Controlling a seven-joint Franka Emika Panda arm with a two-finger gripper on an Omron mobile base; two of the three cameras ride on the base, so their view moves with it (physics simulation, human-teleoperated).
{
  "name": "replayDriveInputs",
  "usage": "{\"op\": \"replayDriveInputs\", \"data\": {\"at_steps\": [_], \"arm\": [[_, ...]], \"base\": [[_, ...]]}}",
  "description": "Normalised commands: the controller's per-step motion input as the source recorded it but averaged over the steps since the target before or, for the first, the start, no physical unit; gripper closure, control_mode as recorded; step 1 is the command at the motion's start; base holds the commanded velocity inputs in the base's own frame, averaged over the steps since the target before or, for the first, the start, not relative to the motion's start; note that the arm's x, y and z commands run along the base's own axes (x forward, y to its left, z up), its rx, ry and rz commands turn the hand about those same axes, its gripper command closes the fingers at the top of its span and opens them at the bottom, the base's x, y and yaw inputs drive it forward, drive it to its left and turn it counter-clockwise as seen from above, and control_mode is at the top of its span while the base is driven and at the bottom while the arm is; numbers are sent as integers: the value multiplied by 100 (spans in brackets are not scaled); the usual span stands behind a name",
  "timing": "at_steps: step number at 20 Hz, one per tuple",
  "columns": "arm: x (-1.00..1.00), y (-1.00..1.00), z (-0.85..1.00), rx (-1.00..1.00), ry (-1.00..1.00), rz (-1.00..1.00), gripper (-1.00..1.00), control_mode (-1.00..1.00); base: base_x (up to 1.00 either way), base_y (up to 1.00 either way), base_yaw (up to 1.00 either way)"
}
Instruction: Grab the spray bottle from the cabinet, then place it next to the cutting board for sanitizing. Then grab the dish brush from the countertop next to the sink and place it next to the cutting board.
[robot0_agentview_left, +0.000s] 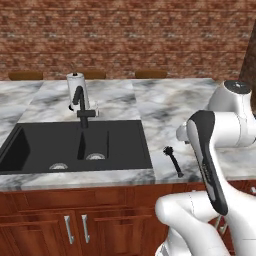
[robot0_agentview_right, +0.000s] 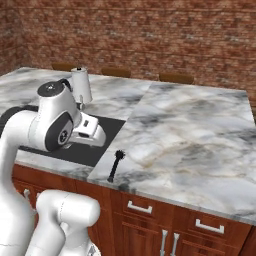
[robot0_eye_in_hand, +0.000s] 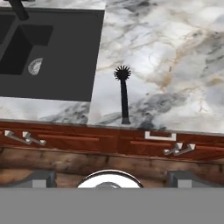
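Gripper (robot0_eye_in_hand: 109, 179): in the hand view the two dark finger tips (robot0_eye_in_hand: 41, 178) stand far apart at the bottom of the picture, jaws spread wide with nothing between them.
Gripper position: high above the front edge of the counter, looking down on the brush; clear of every object.
Left base view, dish brush (robot0_agentview_left: 173, 160): lies flat on the marble countertop (robot0_agentview_left: 165, 107), just to the right of the black sink (robot0_agentview_left: 75, 147), its round bristle head toward the wall and its thin handle pointing at the counter's front edge.
Left base view, sink area: a black faucet (robot0_agentview_left: 81, 107) rises behind the basin, and a white paper towel roll (robot0_agentview_left: 77, 90) stands just behind it.
Left base view, arm: the white arm (robot0_agentview_left: 220, 150) bends up at the lower right, beside the brush and not touching it.
Right base view, dish brush (robot0_agentview_right: 115, 167): near the counter's front edge, at the right corner of the sink (robot0_agentview_right: 95, 145); handle end close to the lip.
Right base view, arm: the white arm (robot0_agentview_right: 55, 122) overlaps the sink, to the left of the brush.
Right base view, surroundings: brick wall (robot0_agentview_right: 150, 35) behind; reddish-brown lower drawers (robot0_agentview_right: 150, 210) with grey handles below.
Hand view, dish brush (robot0_eye_in_hand: 124, 94): upright in the picture, head at top, on the marble just right of the sink (robot0_eye_in_hand: 48, 52), handle end at the counter edge.
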Motion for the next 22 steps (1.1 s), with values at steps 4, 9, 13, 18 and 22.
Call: {"op": "replayDriveInputs", "data": {"at_steps": [4,9,13,18,22], "arm": [[63,0,-26,0,15,0,-100,-100],[49,0,-21,0,7,0,-100,-100],[53,-1,-44,0,15,0,-100,-100],[42,-14,-60,0,18,-1,-100,-100],[40,-18,-57,0,15,0,-100,-100]], "base": [[0,0,0],[0,0,0],[0,0,0],[0,0,0],[0,0,0]]}}
